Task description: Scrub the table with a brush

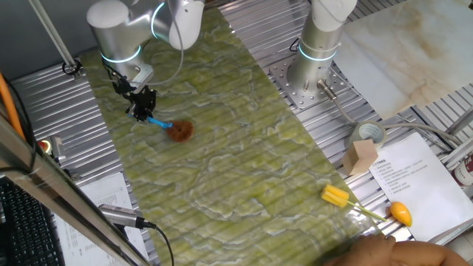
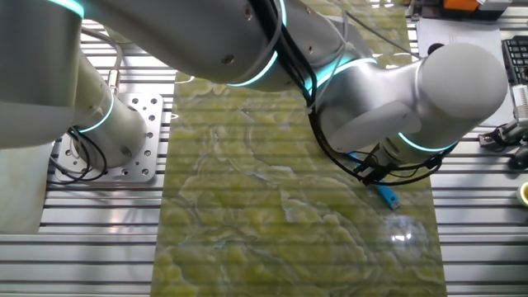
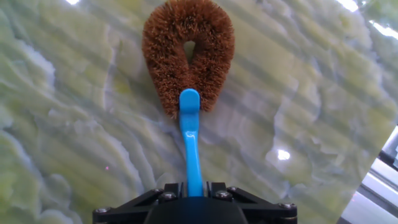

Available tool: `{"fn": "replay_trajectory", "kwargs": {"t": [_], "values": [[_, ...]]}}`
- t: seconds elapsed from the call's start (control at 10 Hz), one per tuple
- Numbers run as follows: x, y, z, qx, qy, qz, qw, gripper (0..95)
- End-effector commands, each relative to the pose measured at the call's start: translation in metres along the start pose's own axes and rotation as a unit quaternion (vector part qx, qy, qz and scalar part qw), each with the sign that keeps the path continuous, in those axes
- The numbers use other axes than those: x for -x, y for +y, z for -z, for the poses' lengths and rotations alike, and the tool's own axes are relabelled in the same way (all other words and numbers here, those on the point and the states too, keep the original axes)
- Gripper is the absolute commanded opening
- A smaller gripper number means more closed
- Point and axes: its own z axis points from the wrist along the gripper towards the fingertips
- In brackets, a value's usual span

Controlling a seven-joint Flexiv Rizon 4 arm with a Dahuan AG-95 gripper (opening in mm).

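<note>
claw (image 1: pixel 142 106) clamped on the brush (image 1: pixel 171 128), bristle head down on the green-yellow worktop (image 1: pixel 244 148).

one brush, long axis running straight out from the claw (image 3: pixel 194 198): in the hand view the handle end sits pinched between the fingers at the bottom and the head points up and away, lying on the worktop (image 3: pixel 311 93). in one fixed view it slants from the claw down-right to the head. thin bright-blue handle, brown-orange bristles looped in a round horseshoe with a small gap in the middle (image 3: pixel 188 53). in the other fixed view only the blue handle end (image 2: pixel 384 195) shows below the arm, head hidden. one arm at work, one worktop with marbled wavy ribbed pattern (image 2: pixel 272 223). one yellow-headed tool with an orange end (image 1: pixel 366 205) lies well apart near the worktop's far corner.
</note>
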Motion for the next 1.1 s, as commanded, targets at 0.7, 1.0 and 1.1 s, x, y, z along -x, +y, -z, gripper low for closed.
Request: {"fn": "replay_trajectory", "kwargs": {"t": [0.7, 1.0, 1.1], "values": [[-0.0004, -0.0019, -0.003, -0.003, -0.008, -0.011, 0.9999, 0.0], [-0.0002, -0.0024, 0.0027, -0.002, -0.02, -0.028, 0.9994, 0.0], [0.0, -0.0024, 0.0057, -0.001, -0.019, -0.035, 0.9992, 0.0]]}}
